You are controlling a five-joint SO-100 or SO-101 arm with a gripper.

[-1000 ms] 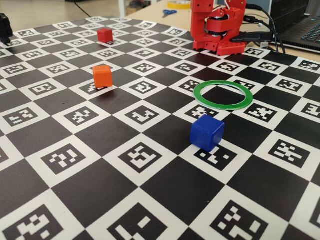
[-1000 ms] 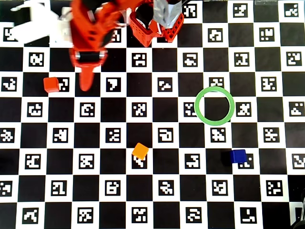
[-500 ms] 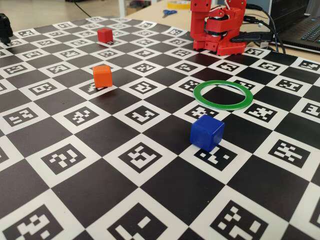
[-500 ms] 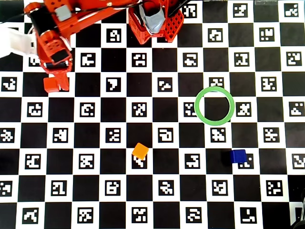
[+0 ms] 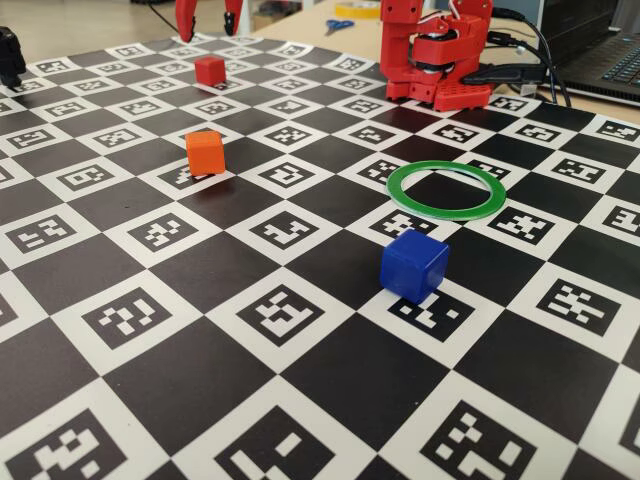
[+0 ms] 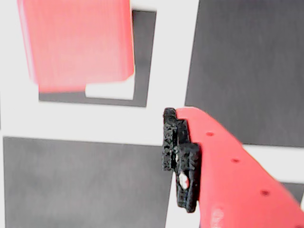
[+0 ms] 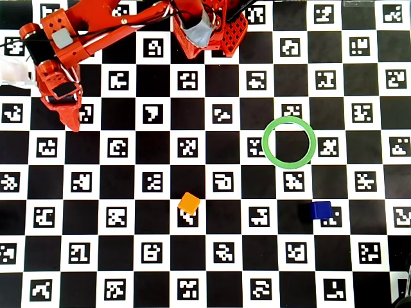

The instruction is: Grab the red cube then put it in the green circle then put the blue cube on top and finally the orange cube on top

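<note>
The red cube [image 5: 210,70] sits on a white marker square at the far side of the checkered board [image 5: 200,400], well apart from the green circle [image 5: 446,189]; in the wrist view it fills the upper left corner [image 6: 78,42], blurred. The gripper [image 5: 209,18] hangs just above it in the fixed view, its two red fingers spread apart with empty air between them, touching nothing. The overhead view hides the cube under the arm, whose red finger [image 7: 69,117] points down the board.

The green circle [image 7: 289,142] lies flat with its centre bare, over a black square. The blue cube [image 5: 413,265] rests just beside it on the near side in the fixed view, apart from the ring. The orange cube [image 5: 205,152] stands between the red cube and the near edge, well apart from the circle and turned slightly askew [image 7: 189,203].

The board is a flat black-and-white checker sheet with a coded marker printed in every white square. The arm's red base [image 5: 434,55] stands at its far edge beyond the circle. Behind it, on a wooden tabletop, lie blue-handled scissors [image 5: 338,26], and black cables [image 5: 520,72] trail to the right.
</note>
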